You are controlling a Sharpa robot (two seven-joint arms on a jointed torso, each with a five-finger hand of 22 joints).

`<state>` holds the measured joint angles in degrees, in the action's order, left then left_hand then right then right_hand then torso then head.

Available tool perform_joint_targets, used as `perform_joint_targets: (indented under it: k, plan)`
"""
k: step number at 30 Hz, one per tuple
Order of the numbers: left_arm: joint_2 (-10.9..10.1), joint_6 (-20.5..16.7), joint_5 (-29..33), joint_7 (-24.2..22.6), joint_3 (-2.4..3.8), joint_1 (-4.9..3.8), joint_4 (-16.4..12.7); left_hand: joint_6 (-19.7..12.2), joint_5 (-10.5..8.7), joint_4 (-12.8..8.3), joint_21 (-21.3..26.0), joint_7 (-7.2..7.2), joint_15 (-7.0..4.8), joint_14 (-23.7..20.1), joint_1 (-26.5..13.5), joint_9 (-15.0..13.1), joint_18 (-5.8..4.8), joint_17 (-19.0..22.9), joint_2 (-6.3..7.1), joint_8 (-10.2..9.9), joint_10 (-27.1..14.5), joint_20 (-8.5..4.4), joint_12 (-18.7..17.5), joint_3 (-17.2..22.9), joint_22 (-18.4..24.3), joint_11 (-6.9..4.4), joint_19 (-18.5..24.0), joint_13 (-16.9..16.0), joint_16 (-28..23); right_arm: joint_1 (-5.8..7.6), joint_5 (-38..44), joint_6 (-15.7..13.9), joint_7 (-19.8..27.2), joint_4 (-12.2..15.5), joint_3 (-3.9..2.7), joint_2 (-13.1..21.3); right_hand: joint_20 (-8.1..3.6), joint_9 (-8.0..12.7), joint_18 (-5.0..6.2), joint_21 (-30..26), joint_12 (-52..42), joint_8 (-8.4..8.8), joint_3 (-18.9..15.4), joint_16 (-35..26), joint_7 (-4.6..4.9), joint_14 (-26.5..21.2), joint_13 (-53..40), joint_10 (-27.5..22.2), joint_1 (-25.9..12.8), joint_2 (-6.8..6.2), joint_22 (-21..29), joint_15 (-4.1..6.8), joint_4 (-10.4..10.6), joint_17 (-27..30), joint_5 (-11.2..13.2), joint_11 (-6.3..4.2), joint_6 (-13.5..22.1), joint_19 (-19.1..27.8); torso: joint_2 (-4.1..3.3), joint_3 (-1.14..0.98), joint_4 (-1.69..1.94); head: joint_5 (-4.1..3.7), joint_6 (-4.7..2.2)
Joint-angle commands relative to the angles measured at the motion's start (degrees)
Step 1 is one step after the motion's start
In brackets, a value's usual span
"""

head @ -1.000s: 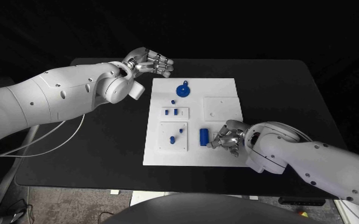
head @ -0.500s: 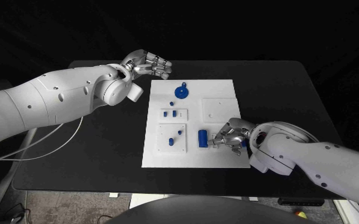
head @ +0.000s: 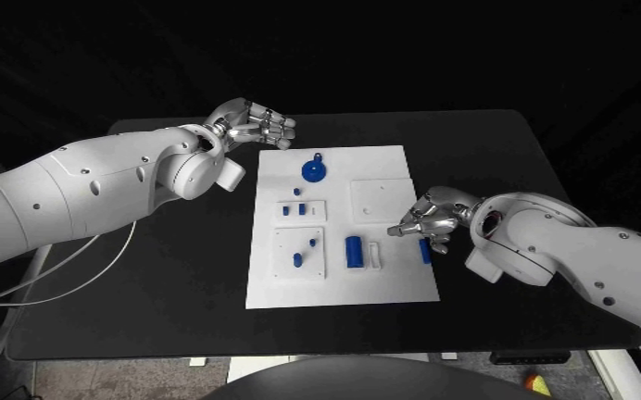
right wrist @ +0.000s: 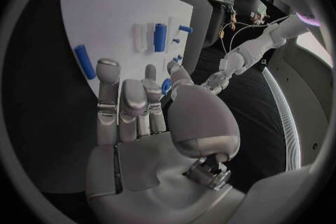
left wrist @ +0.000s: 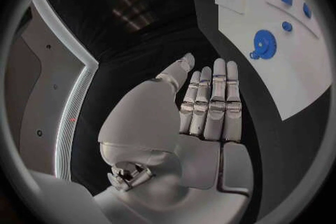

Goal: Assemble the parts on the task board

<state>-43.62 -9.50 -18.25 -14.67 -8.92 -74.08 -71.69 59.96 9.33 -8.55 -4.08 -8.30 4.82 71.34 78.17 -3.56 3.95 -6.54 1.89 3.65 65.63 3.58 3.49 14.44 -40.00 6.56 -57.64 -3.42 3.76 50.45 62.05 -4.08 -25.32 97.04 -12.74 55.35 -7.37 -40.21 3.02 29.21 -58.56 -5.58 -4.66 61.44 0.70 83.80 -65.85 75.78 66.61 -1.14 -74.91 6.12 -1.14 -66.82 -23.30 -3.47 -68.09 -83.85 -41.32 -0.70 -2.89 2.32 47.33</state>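
Head view: the right hand (head: 430, 219) has lifted off the board (head: 401, 284), fingers loosely apart, empty; a blue peg (head: 425, 250) now lies at the board's right edge, loose, not seated.
Left wrist view: the left hand (left wrist: 203, 117) stays flat, open, beside the board above the surface (left wrist: 150, 39).
Right wrist view: the peg (right wrist: 84, 61) lies beyond the fingertips.

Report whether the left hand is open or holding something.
Open: the left hand holds nothing, fingers stretched out side by side above the black table.
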Motion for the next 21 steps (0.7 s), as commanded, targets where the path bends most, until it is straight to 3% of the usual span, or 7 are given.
perform_joint_targets:
  k: [1, 2, 4, 8, 10, 15, 21]
  plan:
    - [0.19, 0.83, 0.29, -0.58, -0.07, -0.02, -0.04, -0.44, 0.16, 0.39, -0.14, -0.01, -0.01, -0.03, -0.62, -0.03, -0.29, -0.09, -0.07, -0.04, -0.03, 0.14, -0.12, -0.06, 0.14, 0.22, -0.21, 0.06, -0.10, 0.16, 0.70, 4.06, 0.56, -1.46, -0.10, 0.68, -0.82, -16.41, -0.91, -0.31, 0.38, -3.58, -0.30, -0.30, -1.02, 0.14, 0.09, -0.10, 0.04, 0.35, -3.14, 0.73, 0.03, -0.10, -0.45, -0.73, 3.68, -1.91, 0.07, -0.13, -0.10, -0.44, -0.15]
    - [0.19, 0.84, 0.29, -0.59, -0.10, -0.02, -0.04, -0.44, 0.16, 0.39, -0.14, -0.01, -0.01, -0.03, -0.62, -0.03, -0.29, -0.09, -0.07, -0.04, -0.03, 0.14, -0.12, -0.06, 0.14, 0.22, -0.21, 0.06, -0.10, 0.20, 1.26, 4.25, 0.25, -1.85, -0.13, 0.88, -0.83, -21.67, -1.04, -0.42, 0.35, -3.13, -0.17, -0.33, -1.20, 0.16, 0.03, -0.08, -0.02, 0.47, -3.12, 0.76, 0.18, -0.12, -0.41, -0.69, 3.70, -1.89, 0.06, -0.14, -0.10, -0.55, -0.21]
    - [0.21, 0.85, 0.29, -0.59, -0.17, -0.02, -0.01, -0.44, 0.16, 0.39, -0.14, -0.01, -0.01, -0.03, -0.62, -0.03, -0.29, -0.09, -0.07, -0.04, -0.03, 0.14, -0.12, -0.06, 0.14, 0.22, -0.21, 0.06, -0.10, 0.28, 2.87, 4.62, -0.78, -2.59, -0.19, 1.42, -0.75, -23.93, -0.92, -0.45, 0.50, 0.43, -0.09, -0.35, -1.26, 0.15, 0.15, -0.21, -0.08, 0.44, -3.12, 0.71, 0.50, -0.11, -0.50, -0.69, 1.71, -1.92, 0.03, -0.07, -0.04, -0.77, -0.24]
    - [0.21, 0.93, 0.29, -0.58, -0.26, -0.02, 0.00, -0.44, 0.16, 0.39, -0.14, -0.01, -0.01, -0.03, -0.62, -0.03, -0.29, -0.09, -0.07, -0.04, -0.03, 0.14, -0.12, -0.06, 0.14, 0.22, -0.21, 0.06, -0.10, 0.35, 6.56, 5.53, -3.65, -3.50, -0.25, 2.39, -0.55, -22.85, -0.79, -0.60, 1.15, 1.98, -1.12, -0.39, -0.72, 0.12, 0.74, -0.57, -1.06, 0.30, -3.11, 0.49, 1.74, -0.09, -1.08, -0.29, 2.35, -1.91, 0.00, -0.06, -0.04, -1.23, -0.30]
    - [0.22, 0.96, 0.29, -0.58, -0.28, -0.01, 0.00, -0.44, 0.16, 0.39, -0.14, -0.01, -0.01, -0.03, -0.62, -0.03, -0.29, -0.09, -0.07, -0.04, -0.03, 0.14, -0.12, -0.06, 0.14, 0.22, -0.21, 0.06, -0.10, 0.37, 7.57, 6.14, -5.11, -3.75, -0.26, 2.81, -0.35, -18.34, -0.65, -0.71, 1.49, 1.89, -2.88, -0.33, 0.22, 0.15, 1.08, -0.70, -1.71, 0.66, -3.08, 0.16, 2.44, -0.13, -2.72, 0.29, 4.87, -1.88, 0.02, -0.05, -0.05, -1.40, -0.31]
    - [0.22, 1.06, 0.29, -0.57, -0.33, -0.01, 0.00, -0.44, 0.16, 0.39, -0.14, -0.01, -0.01, -0.03, -0.62, -0.03, -0.29, -0.09, -0.07, -0.04, -0.03, 0.14, -0.12, -0.06, 0.14, 0.22, -0.21, 0.06, -0.10, 0.37, 9.02, 7.53, -7.57, -4.19, -0.27, 3.41, 0.92, 7.29, 0.54, -0.78, 2.11, 1.92, -8.67, -0.34, 2.44, 0.07, 2.21, -1.13, -1.41, 2.88, -3.07, -0.85, 4.40, -0.02, -1.26, 1.77, 6.38, -1.86, 0.04, 0.02, -0.06, -1.64, -0.29]
    - [0.21, 1.08, 0.29, -0.61, -0.36, 0.00, -0.01, -0.46, 0.14, 0.57, -0.10, 0.00, -0.01, -0.03, -0.64, -0.03, -0.30, -0.13, -0.07, -0.04, -0.06, 0.15, -0.12, -0.09, 0.56, 0.21, -0.31, 0.06, -0.09, -0.02, 9.46, 8.62, -9.17, -4.76, -0.26, 3.14, 0.95, 14.29, 0.58, -1.20, 2.64, 1.96, -9.16, -0.46, 2.73, 0.06, 3.09, -1.40, -1.40, 2.59, -2.96, -0.96, 6.70, 0.00, -0.39, 1.77, 5.80, -1.80, 0.02, 0.04, 0.03, -1.79, -0.28]
